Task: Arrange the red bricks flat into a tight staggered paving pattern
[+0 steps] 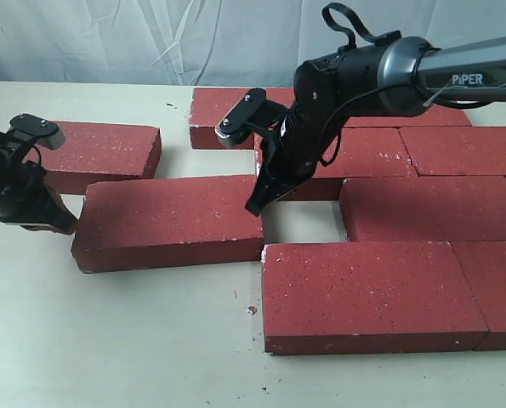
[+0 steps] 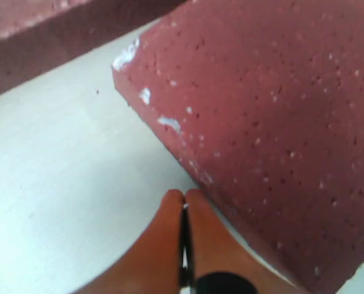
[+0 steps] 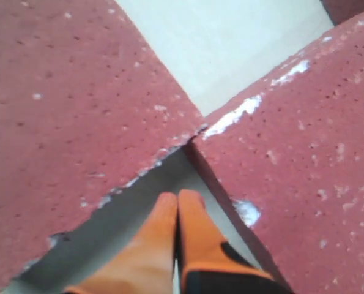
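Observation:
Several red bricks lie flat on the pale table (image 1: pixel 108 340). One red brick (image 1: pixel 167 223) sits apart at the middle left, with a bare gap to its right. My left gripper (image 1: pixel 64 224) is shut and empty, low on the table at that brick's left end; in the left wrist view the gripper (image 2: pixel 183 196) sits beside the brick's edge (image 2: pixel 279 110). My right gripper (image 1: pixel 257 206) is shut and empty, pointing down into the gap at the brick's right end. In the right wrist view the gripper (image 3: pixel 178 197) is just short of where two bricks (image 3: pixel 65 122) (image 3: pixel 304 159) meet corner to corner.
A single brick (image 1: pixel 99 153) lies at the far left behind my left arm. A front brick (image 1: pixel 367 293) and its neighbour (image 1: pixel 499 289) lie side by side. Behind them lie a middle-right brick (image 1: pixel 431 208) and a back row (image 1: pixel 465 149). A small chip (image 1: pixel 251 310) lies on the table.

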